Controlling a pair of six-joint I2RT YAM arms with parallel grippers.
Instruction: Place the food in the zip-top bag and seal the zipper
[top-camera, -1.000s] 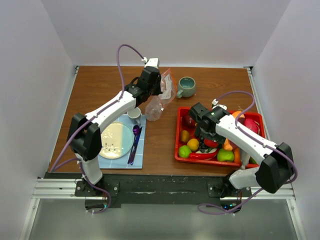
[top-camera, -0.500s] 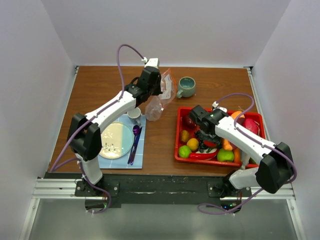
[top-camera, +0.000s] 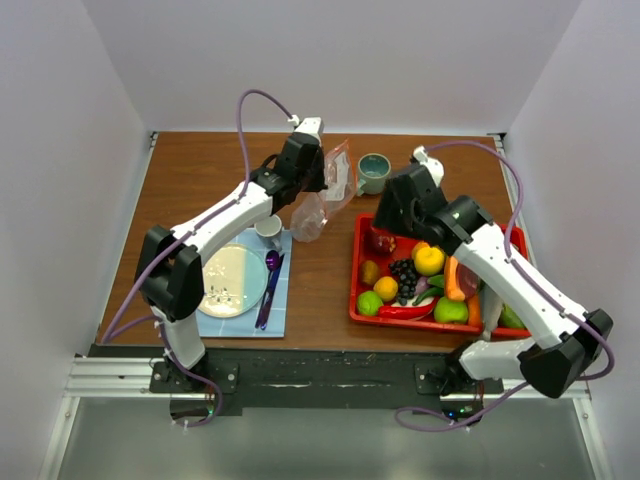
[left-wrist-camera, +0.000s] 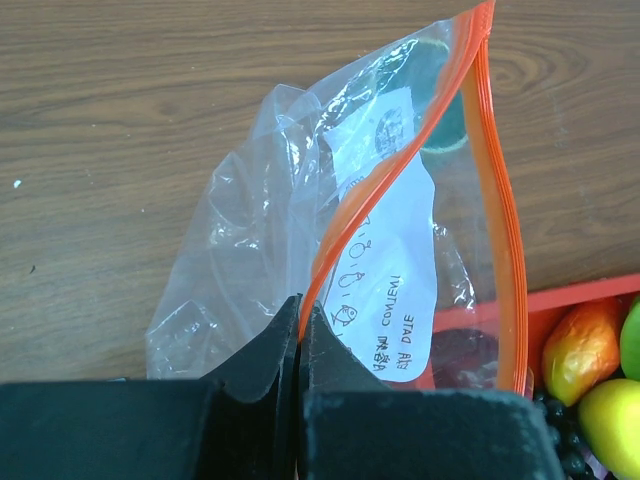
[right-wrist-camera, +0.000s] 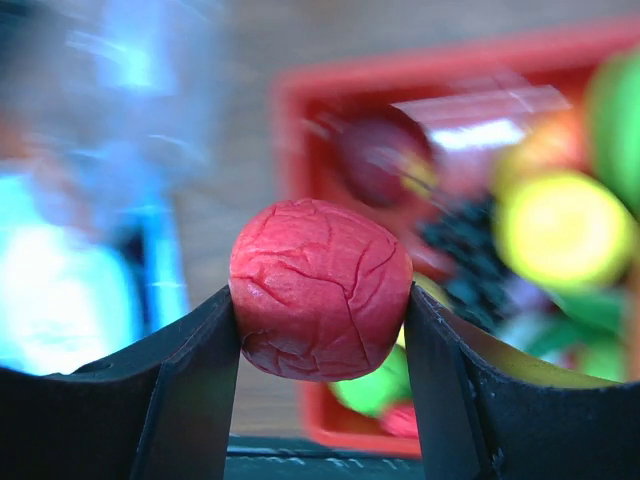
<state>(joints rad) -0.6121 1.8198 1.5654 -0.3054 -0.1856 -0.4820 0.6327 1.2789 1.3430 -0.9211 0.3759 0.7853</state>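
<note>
My left gripper (left-wrist-camera: 298, 310) is shut on the orange-red zipper (left-wrist-camera: 400, 170) and holds the clear zip-top bag (left-wrist-camera: 260, 230) up with its mouth gaping. In the top view the bag (top-camera: 336, 178) hangs off the left gripper (top-camera: 322, 178) at the far middle of the table. My right gripper (right-wrist-camera: 320, 300) is shut on a wrinkled red round fruit (right-wrist-camera: 320, 285). It hovers over the red tray's far left corner (top-camera: 383, 222), right of the bag. The rest of the food lies in the tray: grapes (top-camera: 403, 275), a yellow fruit (top-camera: 430, 260), green fruits (top-camera: 370, 302), a red chili (top-camera: 405, 312).
The red tray (top-camera: 357, 300) is at the right front. A teal cup (top-camera: 374, 172) stands just right of the bag. A plate (top-camera: 232, 280), a purple spoon (top-camera: 270, 275) and a small white cup (top-camera: 268, 230) sit on a blue mat at the left front.
My right arm has risen out of the tray with the red fruit and swung toward the far left, nearer the bag. The left arm and bag have not moved.
</note>
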